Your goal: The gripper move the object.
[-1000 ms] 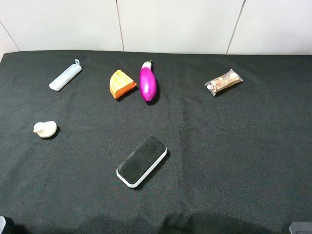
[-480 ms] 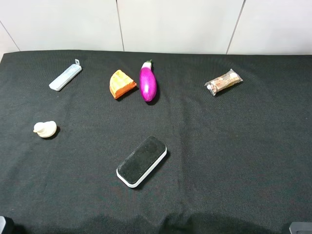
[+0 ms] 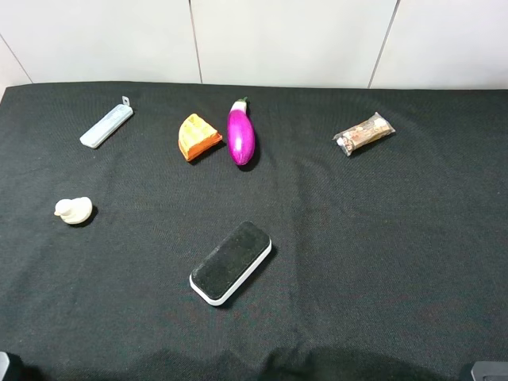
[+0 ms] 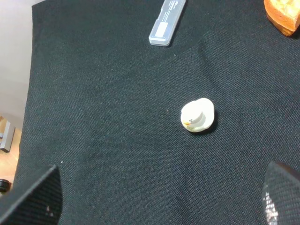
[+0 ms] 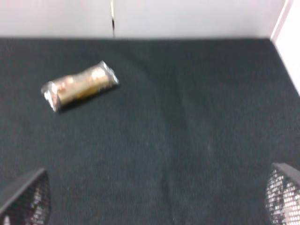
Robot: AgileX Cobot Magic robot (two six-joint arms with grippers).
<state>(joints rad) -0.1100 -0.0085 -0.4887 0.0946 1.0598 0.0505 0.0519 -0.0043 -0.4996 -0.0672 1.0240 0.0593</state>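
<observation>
1. Black cloth table [image 3: 381, 262], white wall behind.
2. Eggplant [image 3: 240, 133]: far centre, just right of the orange wedge [image 3: 198, 136].
3. Left gripper [image 4: 154, 206] and right gripper [image 5: 154, 201]: fingers spread wide, holding nothing, at the near edge.

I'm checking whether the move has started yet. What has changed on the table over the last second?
Nothing visibly changed. The eggplant lies beside the orange wedge, untouched, and neither gripper has reached into the high view.
</observation>
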